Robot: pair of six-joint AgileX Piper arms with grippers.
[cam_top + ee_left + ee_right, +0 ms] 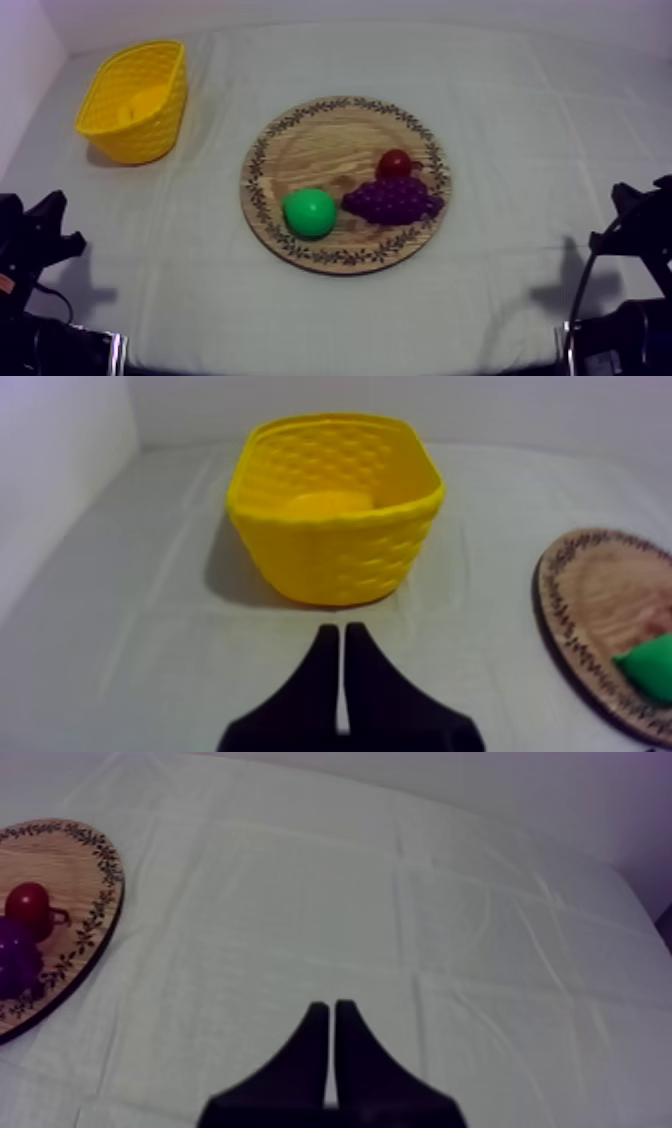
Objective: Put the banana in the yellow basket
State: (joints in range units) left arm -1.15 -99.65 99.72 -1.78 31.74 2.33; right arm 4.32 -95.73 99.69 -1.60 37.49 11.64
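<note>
two grippers: left gripper (340, 631) and right gripper (331, 1008) each had black fingers pressed together in a narrow wedge, holding nothing. both stayed at their own table edges, probably parked because nothing was left to carry.
wooden board (300, 140): mid-table, carrying the pear (309, 212), grapes (392, 199) and small red fruit (395, 163) close together, with no banana among them.
yellow basket (150, 140): far left, upright, well apart from the board, straight ahead of the left gripper.
banana (325, 504): a smooth yellow patch on the basket floor, which i took for the banana, so the task looked done.
banana axis: it seemed to lie flat, its long axis across the left wrist's line of sight. the basket wall hid both ends, so i could not tell which way it pointed.
</note>
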